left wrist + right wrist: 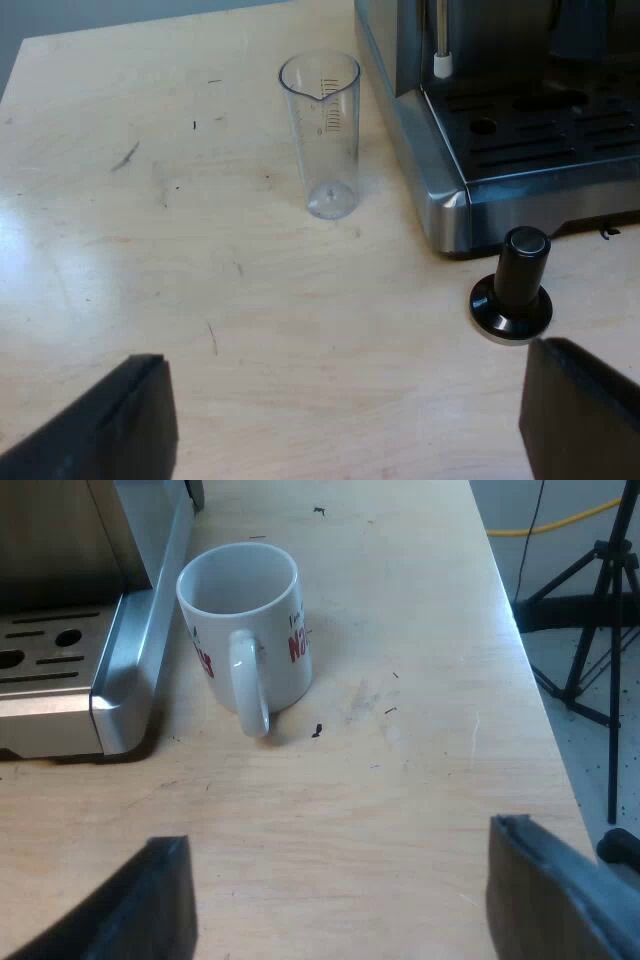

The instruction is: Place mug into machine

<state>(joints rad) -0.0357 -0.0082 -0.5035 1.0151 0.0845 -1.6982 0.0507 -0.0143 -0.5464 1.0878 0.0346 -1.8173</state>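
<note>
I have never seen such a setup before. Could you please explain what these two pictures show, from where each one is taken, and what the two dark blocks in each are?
These are two robot arms working at a wooden table. Each picture comes from a camera fixed on one arm's wrist, looking past that arm's own gripper. The dark blocks are the gripper's jaws.

In the left wrist view, the left gripper hovers over the table with its jaws wide apart. Ahead of it stand a clear measuring glass, a tamper with a black knob, and a corner of the steel espresso machine.

In the right wrist view, the right gripper is open too. It faces a white mug with red lettering, upright on the table beside the machine's drip tray, handle toward the camera.

Nothing is held, and the mug is not yet in the machine.
</note>
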